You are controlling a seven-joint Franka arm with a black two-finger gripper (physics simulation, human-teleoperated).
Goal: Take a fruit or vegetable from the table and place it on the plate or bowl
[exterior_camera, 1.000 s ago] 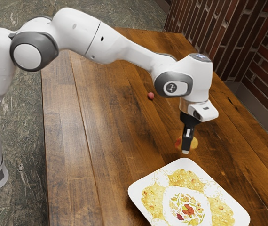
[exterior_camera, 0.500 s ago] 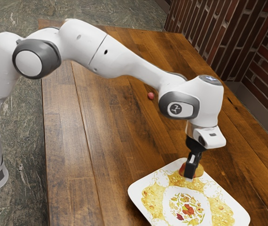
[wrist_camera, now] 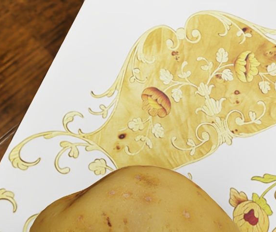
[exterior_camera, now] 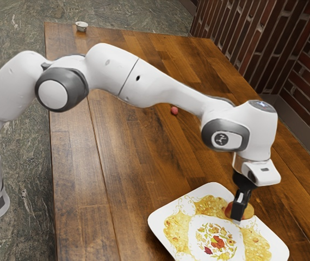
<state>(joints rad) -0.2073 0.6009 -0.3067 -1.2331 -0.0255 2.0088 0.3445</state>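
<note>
Tightly clamped, the black gripper (exterior_camera: 237,215) grips a potato (exterior_camera: 248,211) between its two fingers (exterior_camera: 241,202), which point straight down and stand only as far apart as the potato is thick. In the exterior view the potato bulges out on both sides of the near finger, reddish on one side and yellow-brown on the other.

It hangs over the far part of the plate (exterior_camera: 160,220) — whether it touches the plate's surface cannot be told from this angle. In the wrist view the potato (wrist_camera: 133,203) sits just under the hand, its skin pale yellow with small brown specks, and behind it lies the white plate (wrist_camera: 104,48) with its golden scrollwork and flower pattern.

The plate is squarish with rounded corners and lies on the near end of a dark wooden table (exterior_camera: 117,163), toward the exterior view's right; a strip of the same wood (wrist_camera: 22,58) shows beside the plate's edge in the wrist view.

Farther off, a small red fruit (exterior_camera: 174,110) lies on the planks behind the white arm (exterior_camera: 160,89), well apart from the plate. A small pale cup (exterior_camera: 81,25) stands at the table's far corner. A brick wall (exterior_camera: 264,38) runs along the exterior view's right — stone floor (exterior_camera: 24,141) shows at its left.
</note>
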